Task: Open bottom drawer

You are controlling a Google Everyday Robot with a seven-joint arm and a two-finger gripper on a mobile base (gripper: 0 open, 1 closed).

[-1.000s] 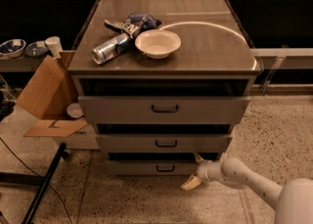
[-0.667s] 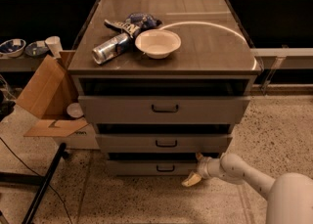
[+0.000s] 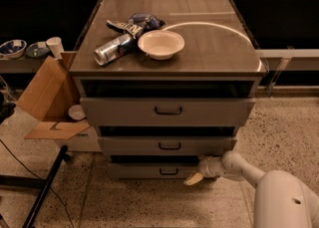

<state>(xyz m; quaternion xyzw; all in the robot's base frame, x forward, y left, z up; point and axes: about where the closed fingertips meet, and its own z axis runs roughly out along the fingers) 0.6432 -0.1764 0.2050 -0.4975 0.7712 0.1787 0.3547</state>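
The bottom drawer (image 3: 144,171) is the lowest and narrowest grey front of the cabinet, with a small black bar handle (image 3: 168,171) at its centre. Its front sits set back under the middle drawer (image 3: 129,146). My gripper (image 3: 197,170) is low at the right end of the bottom drawer's front, to the right of the handle. One cream fingertip (image 3: 193,178) points down and left in front of the drawer and the other sits higher by the drawer's upper right corner. The fingers stand apart and hold nothing.
The cabinet top (image 3: 214,48) carries a white bowl (image 3: 161,44), a lying can (image 3: 112,50) and a blue snack bag (image 3: 139,22). An open cardboard box (image 3: 50,97) stands at the left. A black stand leg (image 3: 45,187) crosses the speckled floor (image 3: 149,202). My white arm (image 3: 279,197) fills the lower right.
My arm's white body has shifted a little to the left and closer. The gripper stays at the right end of the bottom drawer. The drawers have not moved.
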